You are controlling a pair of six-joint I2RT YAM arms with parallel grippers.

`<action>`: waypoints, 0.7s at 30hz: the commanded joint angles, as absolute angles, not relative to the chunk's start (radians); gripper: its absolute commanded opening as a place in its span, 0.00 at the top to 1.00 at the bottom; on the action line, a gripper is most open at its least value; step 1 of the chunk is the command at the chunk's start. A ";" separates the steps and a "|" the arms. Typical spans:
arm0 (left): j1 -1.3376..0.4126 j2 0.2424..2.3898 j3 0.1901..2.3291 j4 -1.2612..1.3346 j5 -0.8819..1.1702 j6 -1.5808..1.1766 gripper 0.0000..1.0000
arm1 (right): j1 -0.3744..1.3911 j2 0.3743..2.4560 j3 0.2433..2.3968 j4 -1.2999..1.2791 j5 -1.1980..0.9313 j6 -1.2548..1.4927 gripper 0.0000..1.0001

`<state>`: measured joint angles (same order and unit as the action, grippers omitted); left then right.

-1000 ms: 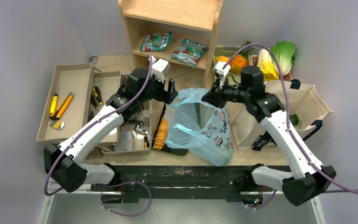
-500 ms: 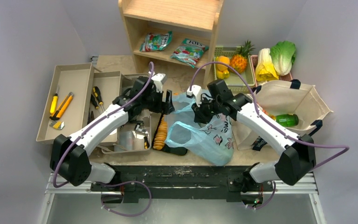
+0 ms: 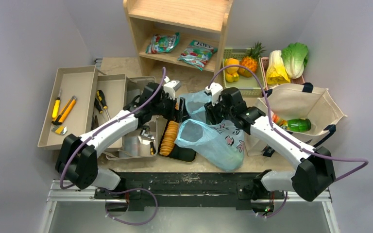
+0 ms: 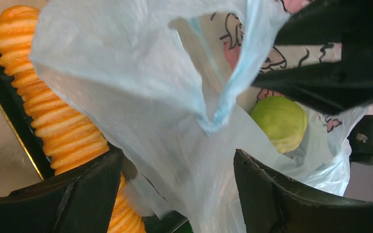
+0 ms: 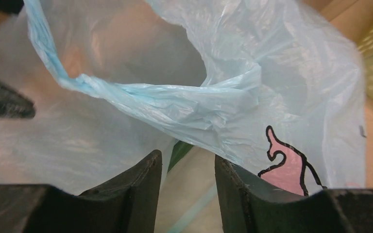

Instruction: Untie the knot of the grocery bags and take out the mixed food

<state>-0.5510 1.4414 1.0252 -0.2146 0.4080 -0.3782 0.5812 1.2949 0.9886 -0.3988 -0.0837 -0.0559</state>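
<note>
The light-blue plastic bag [image 3: 216, 141] with pink cartoon prints lies slumped at the table's middle, its mouth gaping toward the left. My left gripper [image 3: 180, 110] is at its left rim, jaws wide apart with bag film [image 4: 141, 97] between them [image 4: 175, 160]. A round green fruit [image 4: 279, 121] shows inside the bag. My right gripper [image 3: 208, 114] is at the bag's far rim, jaws apart [image 5: 188, 162] just under a twisted handle strand [image 5: 175, 107]. The cream canvas tote [image 3: 315, 104] stands on the right with a green bottle [image 3: 298, 124] in it.
A black tray of orange crackers [image 3: 169, 138] lies left of the bag. Tool trays [image 3: 75, 104] sit further left. A wooden shelf [image 3: 184, 29] holds snack packets. A green basket [image 3: 246, 82] holds a pineapple [image 3: 248, 60] and yellow produce [image 3: 231, 68]; cabbages [image 3: 286, 60] lie behind the tote.
Both grippers have come down and closer together at the bag's rim. The bag's raised top has dropped and the bag has sagged flatter. The right gripper turned.
</note>
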 commanded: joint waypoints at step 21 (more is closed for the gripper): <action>-0.659 1.480 1.155 -0.142 0.476 -0.234 1.00 | 0.451 1.272 0.910 -0.140 -0.034 0.245 0.66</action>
<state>-0.6201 1.5341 1.0992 -0.1513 0.4454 -0.2863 0.4690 1.2587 0.9386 -0.1856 0.0696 0.1413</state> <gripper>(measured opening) 0.019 0.340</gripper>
